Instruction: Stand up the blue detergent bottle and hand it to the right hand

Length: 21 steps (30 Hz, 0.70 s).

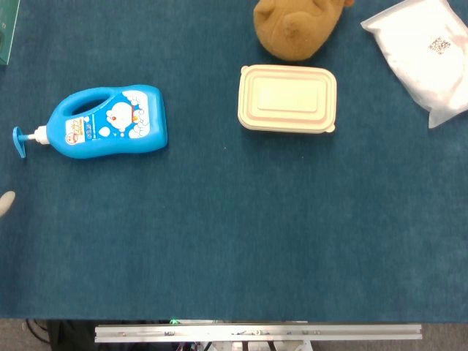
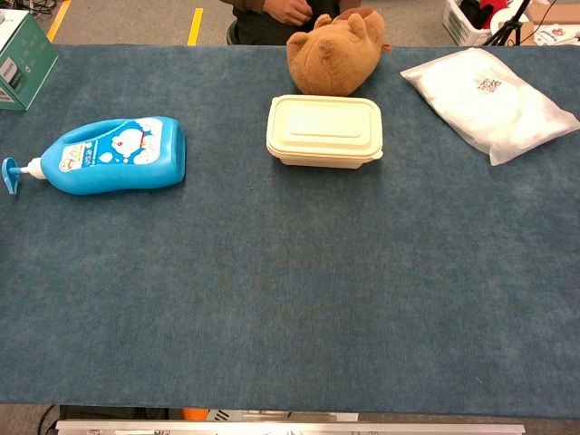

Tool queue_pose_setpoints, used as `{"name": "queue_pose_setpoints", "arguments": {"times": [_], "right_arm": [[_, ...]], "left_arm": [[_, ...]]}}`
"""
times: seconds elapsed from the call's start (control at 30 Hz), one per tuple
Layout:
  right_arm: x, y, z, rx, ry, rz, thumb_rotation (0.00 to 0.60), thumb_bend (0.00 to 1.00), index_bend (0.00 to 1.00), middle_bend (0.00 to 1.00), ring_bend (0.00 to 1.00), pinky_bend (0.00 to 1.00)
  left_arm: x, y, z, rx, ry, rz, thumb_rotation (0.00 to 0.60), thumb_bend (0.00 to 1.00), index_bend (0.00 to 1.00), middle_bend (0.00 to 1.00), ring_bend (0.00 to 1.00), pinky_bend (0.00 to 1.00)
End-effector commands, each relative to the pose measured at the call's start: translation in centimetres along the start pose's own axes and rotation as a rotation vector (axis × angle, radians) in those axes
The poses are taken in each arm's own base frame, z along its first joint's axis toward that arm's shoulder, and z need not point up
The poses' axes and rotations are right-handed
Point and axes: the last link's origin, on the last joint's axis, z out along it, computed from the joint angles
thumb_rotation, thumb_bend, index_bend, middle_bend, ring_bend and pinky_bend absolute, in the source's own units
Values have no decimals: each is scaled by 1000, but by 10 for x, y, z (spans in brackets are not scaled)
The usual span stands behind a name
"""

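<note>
Bare blue cloth (image 2: 290, 308) fronts the blue detergent bottle (image 2: 113, 155), lying flat, awaiting uprighting; left hand (image 1: 6, 202) barely visible, fingers' state unclear, right hand unseen.

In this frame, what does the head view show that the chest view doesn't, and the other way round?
Only the head view shows a pale fingertip at its left edge, probably the left robot hand; too little shows to tell its state. Only the chest view shows a green box at the table's far-left corner in full, a person behind the table, and the floor. Both show the blue detergent bottle lying on its side, the cream lidded container, the brown plush toy and the white bag.
</note>
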Motion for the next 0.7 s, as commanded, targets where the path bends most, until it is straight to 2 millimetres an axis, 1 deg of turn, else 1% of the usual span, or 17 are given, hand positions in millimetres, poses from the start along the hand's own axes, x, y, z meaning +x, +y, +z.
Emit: {"name": "queue_pose_setpoints", "arguments": {"times": [0.03,0.2,0.4,0.53,0.7], "right_arm": [[0,0,0,6,1,8,600,115,60,209,107,261],[4,-3,2,23,13,8,600,115,60,209,107,261],[16,-10,5,50,59,16,600,115,60,209,107,261],[20,-12,6,56,74,18,600,114,60,209,107,261],[22,-10,4,50,78,21,600,115,59,209,107,261]], "left_arm": [[-1,1,0,-7,-4,7,600,204,101,8,0,140],[-2,1,3,-17,-26,19,600,205,108,8,0,139],[-2,4,13,-43,-52,49,600,205,145,8,0,140],[-5,6,25,-59,-87,78,600,204,164,8,3,140],[-13,5,47,-62,-138,113,600,205,198,27,15,140]]}}
